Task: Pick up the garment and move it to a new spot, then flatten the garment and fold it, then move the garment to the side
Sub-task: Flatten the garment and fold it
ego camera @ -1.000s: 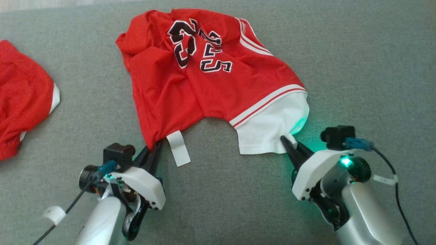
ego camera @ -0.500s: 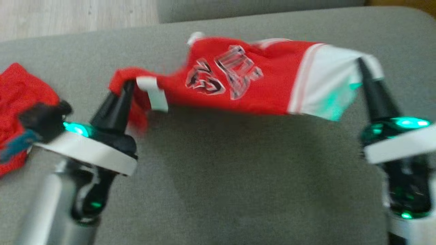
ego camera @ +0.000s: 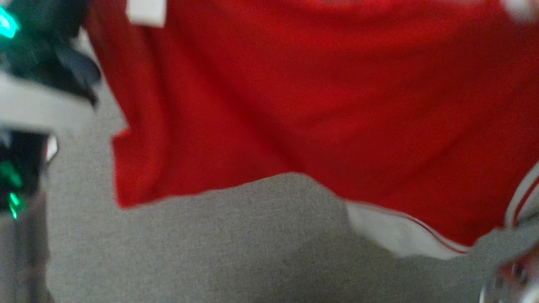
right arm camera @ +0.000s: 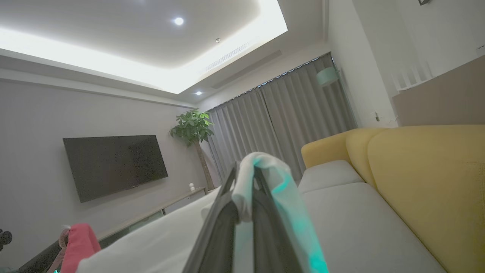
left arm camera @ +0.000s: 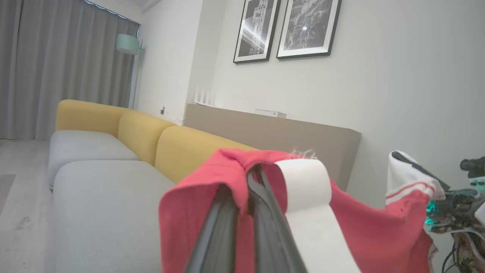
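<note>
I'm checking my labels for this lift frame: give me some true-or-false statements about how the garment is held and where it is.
1. The left gripper has its fingers shut on red fabric of the garment. True.
2. The right gripper is open and holds nothing. False: it is shut on the garment's white part.
3. The garment lies flat on the grey cushion. False: it hangs above the cushion, held at two ends.
4. A white label hangs beside the left gripper's fingers. True.
5. The sofa backrest is blue. False: it is yellow.
</note>
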Controlling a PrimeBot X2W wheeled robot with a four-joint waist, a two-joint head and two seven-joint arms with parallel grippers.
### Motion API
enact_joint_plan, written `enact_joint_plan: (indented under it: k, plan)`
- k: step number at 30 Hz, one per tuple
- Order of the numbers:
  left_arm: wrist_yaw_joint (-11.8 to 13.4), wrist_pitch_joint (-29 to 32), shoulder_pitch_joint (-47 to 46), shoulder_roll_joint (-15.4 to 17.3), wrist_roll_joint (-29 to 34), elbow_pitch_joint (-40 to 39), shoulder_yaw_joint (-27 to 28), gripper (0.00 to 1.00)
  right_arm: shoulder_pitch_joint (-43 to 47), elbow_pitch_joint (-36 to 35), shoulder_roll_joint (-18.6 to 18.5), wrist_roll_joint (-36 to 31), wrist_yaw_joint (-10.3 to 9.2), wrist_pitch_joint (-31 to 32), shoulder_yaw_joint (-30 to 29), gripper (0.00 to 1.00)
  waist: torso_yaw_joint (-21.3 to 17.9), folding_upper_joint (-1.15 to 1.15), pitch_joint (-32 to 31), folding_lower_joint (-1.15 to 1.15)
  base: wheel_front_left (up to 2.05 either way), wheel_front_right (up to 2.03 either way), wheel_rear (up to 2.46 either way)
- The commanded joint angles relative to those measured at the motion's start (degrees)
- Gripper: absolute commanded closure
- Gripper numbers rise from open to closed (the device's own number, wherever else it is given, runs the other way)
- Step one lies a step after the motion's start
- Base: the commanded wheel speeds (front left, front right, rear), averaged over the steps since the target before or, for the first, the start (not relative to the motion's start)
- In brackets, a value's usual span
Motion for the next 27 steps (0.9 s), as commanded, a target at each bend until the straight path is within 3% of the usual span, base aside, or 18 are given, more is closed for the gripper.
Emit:
enact_joint_plan:
  k: [1, 7, 12, 17, 20, 22, 27]
  plan:
    - [0.01, 0.49, -3.18, 2.59, 0.69, -0.17, 2.56, 1.00, -3.04, -0.30, -0.12, -0.69, 0.44, 0.84, 0.91, 1.00, -0.39, 0.00, 2.51, 0.00, 0.00, 0.00, 0.00]
    - [-1.63, -2.16, -21.12, 2.76, 5.99, 20.10, 1.25, 1.00, -26.17, 19.49, -0.12, -8.57, 0.44, 1.66, 1.52, 1.00, -0.63, 0.00, 10.97, 0.00, 0.00, 0.00, 0.00]
    - [-4.27, -12.57, -35.32, 1.43, 11.55, 38.37, -0.32, 1.00, -42.24, 39.42, -0.12, -13.37, 0.44, -9.26, 2.12, 1.00, -1.03, 0.00, 16.05, 0.00, 0.00, 0.00, 0.00]
    - [-5.84, -28.05, -45.86, -0.51, 13.64, 51.47, -1.61, 1.00, -53.05, 52.01, -0.12, -10.61, 0.44, -22.43, 4.96, 1.00, -1.78, 0.00, 19.47, 0.00, 0.00, 0.00, 0.00]
    - [-6.08, -34.38, -47.18, -0.01, 12.37, 54.65, -5.15, 1.00, -52.85, 53.41, -0.12, -9.25, 0.44, -26.49, 8.28, 1.00, -2.53, 0.00, 20.44, 0.00, 0.00, 0.00, 0.00]
    - [-6.11, -37.14, -44.99, 2.06, 10.79, 53.82, -10.23, 1.00, -48.75, 52.02, -0.12, -9.65, 0.44, -27.18, 9.63, 1.00, -2.59, 0.00, 20.72, 0.00, 0.00, 0.00, 0.00]
    - [-6.12, -43.88, -29.16, 9.66, 5.65, 49.86, -22.20, 1.00, -27.04, 44.57, -0.12, -11.61, 0.44, -25.22, 8.38, 1.00, -2.46, 0.00, 18.35, 0.00, 0.00, 0.00, 0.00]
